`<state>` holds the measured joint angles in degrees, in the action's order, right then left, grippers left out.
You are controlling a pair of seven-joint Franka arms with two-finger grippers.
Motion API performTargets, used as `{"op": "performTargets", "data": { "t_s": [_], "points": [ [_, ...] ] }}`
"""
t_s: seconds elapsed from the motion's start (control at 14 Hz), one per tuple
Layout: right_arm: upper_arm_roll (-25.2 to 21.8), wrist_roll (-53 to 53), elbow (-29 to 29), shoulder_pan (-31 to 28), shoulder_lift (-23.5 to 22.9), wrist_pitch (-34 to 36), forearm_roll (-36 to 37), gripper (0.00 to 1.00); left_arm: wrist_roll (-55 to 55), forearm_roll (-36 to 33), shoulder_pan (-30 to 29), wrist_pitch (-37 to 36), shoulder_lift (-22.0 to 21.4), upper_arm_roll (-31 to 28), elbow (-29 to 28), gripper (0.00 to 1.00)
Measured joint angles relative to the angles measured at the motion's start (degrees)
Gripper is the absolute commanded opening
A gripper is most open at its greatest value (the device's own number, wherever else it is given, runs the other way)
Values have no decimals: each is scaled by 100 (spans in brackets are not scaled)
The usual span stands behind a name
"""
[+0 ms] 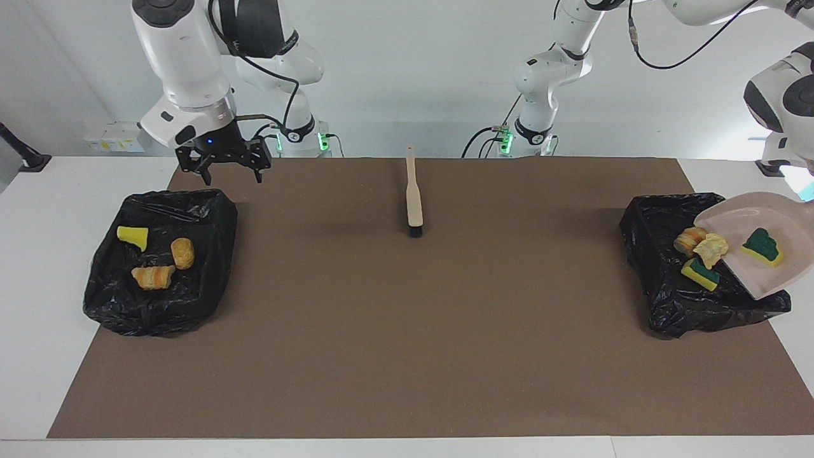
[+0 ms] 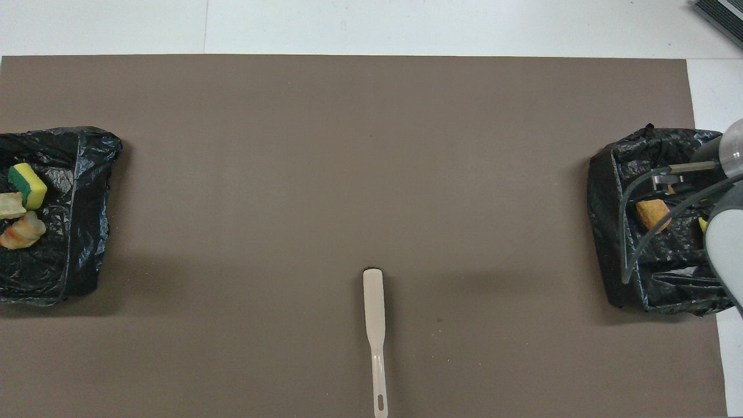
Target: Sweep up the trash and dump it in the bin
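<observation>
At the right edge of the facing view the beige dustpan (image 1: 766, 254) tilts over a black-bagged bin (image 1: 668, 305). Its handle runs off frame, so the left gripper itself is out of sight; going by the raised, tipped pan it is closed on that handle. 3 pieces of trash have slid off the pan's lip into this bin: a tan bread-like chunk (image 1: 689, 240), a pale yellow scrap (image 1: 712, 247) and a yellow-and-green sponge piece (image 1: 699, 273). 1 green-topped sponge piece (image 1: 763, 247) lies on the pan.

At the left of that view, a second black-bagged bin (image 1: 210, 267) holds 3 more: a yellow sponge wedge (image 1: 133, 236) and 2 orange bread chunks (image 1: 182, 252) (image 1: 152, 276).

The right gripper (image 1: 222, 166) hangs over the mat at upper left, beside that bin's corner, fingers apart and empty; this arm waits. The beige brush (image 1: 414, 197) lies at centre, bristles pointing away from the robots.

The scraps look light and soft, likely to tumble and bounce rather than drop cleanly, and the sponge's rough face may cling to the pan. They are best moved by the pan, held at its handle, probably tipped steeper for the last piece.
</observation>
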<state>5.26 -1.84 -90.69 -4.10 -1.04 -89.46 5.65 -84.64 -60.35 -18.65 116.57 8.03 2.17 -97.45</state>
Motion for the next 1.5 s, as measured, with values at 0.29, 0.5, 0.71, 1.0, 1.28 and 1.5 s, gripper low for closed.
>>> {"op": "performTargets", "data": {
  "t_s": [0.29,0.5,0.71,1.0,1.28,1.5],
  "points": [
    [-7,-11,51,-111,6,-6,-134,100,172,-572,496,-328,-24,23,23,0],
    [-8,-11,57,-153,52,-18,-198,100,332,-542,544,-336,-46,35,143,0],
    [-8,-11,57,-153,57,-18,-209,100,350,-39,616,-335,-62,91,461,0],
    [-6,-11,57,-153,57,-18,-213,100,362,1035,794,-365,-177,121,623,0],
    [-6,-11,57,-153,57,-18,-214,100,921,2411,808,-587,-288,149,620,0],
    [-18,-11,57,-187,57,-17,-213,100,1904,3155,1059,-1036,-329,183,543,0]
  ]
}}
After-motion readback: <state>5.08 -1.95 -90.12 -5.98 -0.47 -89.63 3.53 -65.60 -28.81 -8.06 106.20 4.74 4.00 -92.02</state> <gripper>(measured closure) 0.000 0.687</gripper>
